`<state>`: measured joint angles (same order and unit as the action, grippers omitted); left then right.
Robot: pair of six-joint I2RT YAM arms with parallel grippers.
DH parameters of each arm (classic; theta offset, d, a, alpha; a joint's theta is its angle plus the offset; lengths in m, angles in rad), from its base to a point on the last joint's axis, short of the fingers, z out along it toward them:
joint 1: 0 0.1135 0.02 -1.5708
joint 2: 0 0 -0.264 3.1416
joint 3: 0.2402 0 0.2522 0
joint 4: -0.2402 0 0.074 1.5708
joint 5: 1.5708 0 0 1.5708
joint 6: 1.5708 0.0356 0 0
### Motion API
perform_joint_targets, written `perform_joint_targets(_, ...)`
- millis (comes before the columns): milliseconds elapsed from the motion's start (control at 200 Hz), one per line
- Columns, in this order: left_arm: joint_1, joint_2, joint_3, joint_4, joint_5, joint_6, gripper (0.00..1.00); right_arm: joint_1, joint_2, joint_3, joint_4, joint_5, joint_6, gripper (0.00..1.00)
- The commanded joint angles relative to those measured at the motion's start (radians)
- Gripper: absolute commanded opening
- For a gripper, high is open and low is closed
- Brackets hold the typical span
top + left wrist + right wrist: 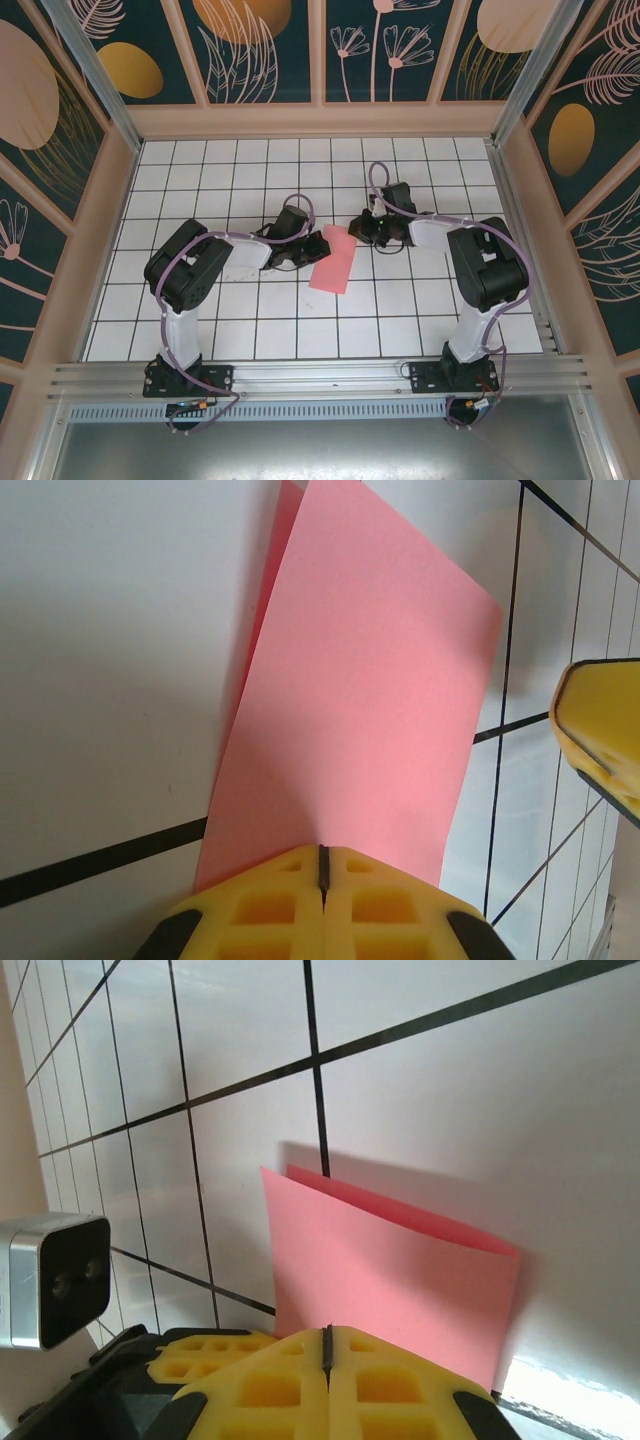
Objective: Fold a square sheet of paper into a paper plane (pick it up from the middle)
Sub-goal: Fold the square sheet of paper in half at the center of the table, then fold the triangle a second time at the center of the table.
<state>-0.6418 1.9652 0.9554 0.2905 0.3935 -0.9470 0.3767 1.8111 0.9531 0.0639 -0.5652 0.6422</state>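
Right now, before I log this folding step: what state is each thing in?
paper: folded in half, two layers showing, not yet a plane.
left end effector: shut, the paper's near edge running in at its tips, apparently pinched.
right end effector: shut, right at the paper; whether it grips it cannot be told.

Top: high above and well behind the left pincer (310, 250) and right pincer (363, 232), facing down on the whole table (250, 330).
Left wrist: close behind its pincer, looking past the tips.
Right wrist: likewise.
Shared: pink sheet (370, 700) ahead of both pincers.
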Motion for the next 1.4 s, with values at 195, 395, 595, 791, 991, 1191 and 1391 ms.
perform_joint_targets(195, -0.006, 0.038, -0.04, -0.135, -0.056, 0.039, 0.0, 0.019, 0.042, -0.095, 0.06, 0.003, -0.009, 0.01)
perform_joint_targets(395, -0.006, 0.036, -0.046, -0.145, -0.063, 0.049, 0.0, 0.011, 0.059, -0.108, 0.046, 0.018, -0.015, 0.01)
perform_joint_targets(595, -0.006, 0.034, -0.053, -0.151, -0.074, 0.054, 0.0, -0.003, 0.017, -0.023, -0.015, -0.001, -0.042, 0.02)
perform_joint_targets(791, -0.006, 0.034, -0.053, -0.151, -0.073, 0.055, 0.0, -0.024, 0.069, 0.01, -0.006, -0.018, -0.045, 0.02)
perform_joint_targets(991, -0.006, 0.034, -0.052, -0.151, -0.071, 0.057, 0.0, -0.028, 0.13, -0.02, -0.023, 0.035, -0.033, 0.01)
perform_joint_targets(1191, -0.006, 0.033, -0.053, -0.155, -0.07, 0.06, 0.0, -0.033, 0.095, 0.014, -0.052, 0.034, -0.032, 0.01)
perform_joint_targets(1391, -0.006, 0.033, -0.05, -0.162, -0.07, 0.064, 0.0, -0.053, 0.053, 0.112, -0.093, -0.013, -0.048, 0.01)
